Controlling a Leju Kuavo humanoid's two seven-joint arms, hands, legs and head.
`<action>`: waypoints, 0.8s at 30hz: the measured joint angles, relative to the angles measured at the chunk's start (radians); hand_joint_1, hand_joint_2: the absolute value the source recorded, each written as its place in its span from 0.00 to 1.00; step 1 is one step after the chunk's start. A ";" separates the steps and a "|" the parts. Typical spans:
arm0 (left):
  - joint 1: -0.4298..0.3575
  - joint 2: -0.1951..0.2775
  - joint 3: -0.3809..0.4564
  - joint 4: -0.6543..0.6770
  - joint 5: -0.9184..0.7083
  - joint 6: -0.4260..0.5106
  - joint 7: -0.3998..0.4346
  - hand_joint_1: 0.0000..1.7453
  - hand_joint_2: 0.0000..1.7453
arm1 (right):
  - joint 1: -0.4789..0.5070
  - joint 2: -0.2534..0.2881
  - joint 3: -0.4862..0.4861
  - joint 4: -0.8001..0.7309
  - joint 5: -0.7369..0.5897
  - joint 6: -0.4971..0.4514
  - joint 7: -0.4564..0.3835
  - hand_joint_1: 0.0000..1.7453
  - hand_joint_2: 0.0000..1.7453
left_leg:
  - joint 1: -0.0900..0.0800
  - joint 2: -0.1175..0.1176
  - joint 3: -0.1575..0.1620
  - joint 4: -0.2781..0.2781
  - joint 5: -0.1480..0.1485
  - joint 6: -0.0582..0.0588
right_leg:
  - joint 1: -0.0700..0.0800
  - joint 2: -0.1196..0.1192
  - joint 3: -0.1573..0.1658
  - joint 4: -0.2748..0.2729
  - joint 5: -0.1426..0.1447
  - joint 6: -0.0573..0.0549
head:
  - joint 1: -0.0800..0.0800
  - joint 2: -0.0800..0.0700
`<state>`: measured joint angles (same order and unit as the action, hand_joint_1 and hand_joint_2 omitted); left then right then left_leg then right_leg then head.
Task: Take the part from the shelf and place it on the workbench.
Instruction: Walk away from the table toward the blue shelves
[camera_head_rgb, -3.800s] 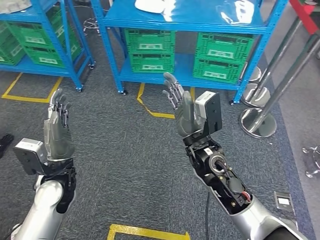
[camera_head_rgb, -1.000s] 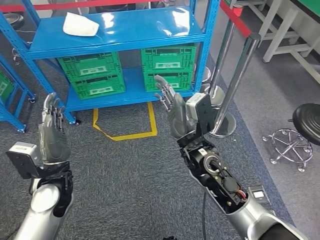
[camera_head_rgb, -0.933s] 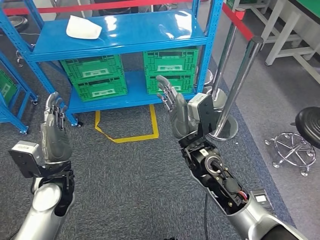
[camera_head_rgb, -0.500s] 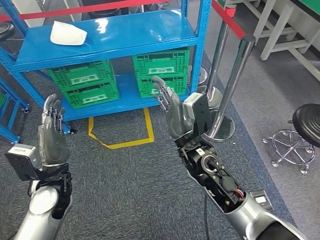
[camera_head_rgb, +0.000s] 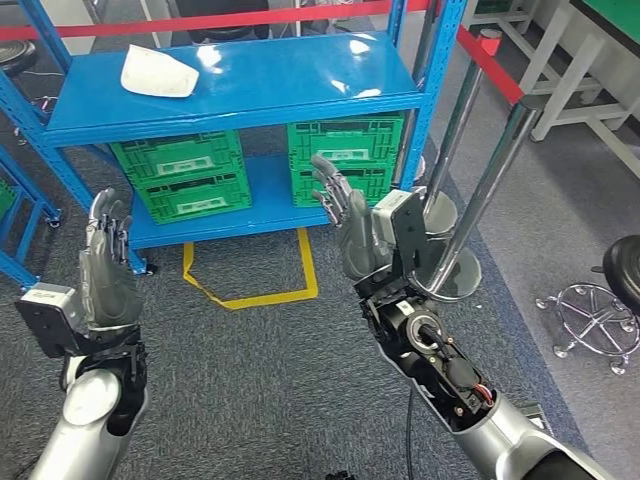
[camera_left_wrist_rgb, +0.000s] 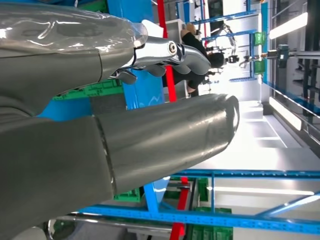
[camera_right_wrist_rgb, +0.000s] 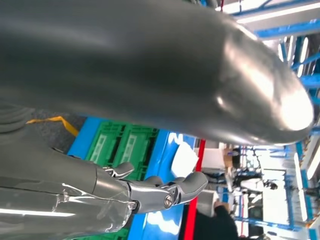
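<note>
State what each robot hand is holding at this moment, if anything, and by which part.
Nothing is held. The left robot hand and right robot hand are both raised with fingers apart, while the white part lies untouched on the blue shelf.

Blue metal shelf (camera_head_rgb: 249, 95), white flat part (camera_head_rgb: 158, 72) on its upper deck, green plastic crates (camera_head_rgb: 181, 175) below.

Head camera looks down and forward from high on the body at the blue shelf (camera_head_rgb: 234, 85); each wrist camera sits close behind its own robot hand, turned sideways, sharing that shelf and its green crates (camera_head_rgb: 181, 175)
</note>
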<state>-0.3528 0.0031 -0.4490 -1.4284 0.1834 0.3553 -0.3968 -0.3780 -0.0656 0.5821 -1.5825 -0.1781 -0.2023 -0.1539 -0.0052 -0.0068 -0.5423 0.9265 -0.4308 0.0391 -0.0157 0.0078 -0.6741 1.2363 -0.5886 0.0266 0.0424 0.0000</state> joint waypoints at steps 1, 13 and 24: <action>0.000 0.000 0.000 0.000 0.001 0.000 0.001 0.00 0.00 | 0.001 0.000 0.000 0.000 0.000 0.000 0.000 0.00 0.00 | -0.002 -0.001 0.013 0.000 -0.010 0.000 | 0.001 0.000 0.004 -0.042 0.030 -0.004 | 0.004 0.000; -0.006 0.001 0.000 -0.004 0.004 0.007 0.002 0.00 0.00 | 0.000 0.000 0.002 -0.003 0.004 0.001 -0.002 0.00 0.00 | 0.008 0.001 -0.130 0.275 -0.099 -0.054 | 0.005 0.000 0.137 -0.311 0.163 -0.055 | -0.010 0.000; -0.006 0.006 -0.001 -0.007 0.009 0.019 0.004 0.00 0.00 | 0.000 0.000 0.002 -0.002 0.004 0.013 -0.002 0.00 0.00 | 0.017 0.007 -0.090 0.005 0.072 -0.028 | -0.004 0.004 0.215 -0.289 0.083 0.000 | -0.026 0.000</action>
<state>-0.3586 0.0095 -0.4501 -1.4350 0.1925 0.3741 -0.3923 -0.3783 -0.0652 0.5843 -1.5850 -0.1739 -0.1893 -0.1564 0.0122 0.0003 -0.6318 0.9312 -0.3591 0.0115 -0.0201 0.0118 -0.4593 0.9476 -0.5056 0.0268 0.0164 -0.0001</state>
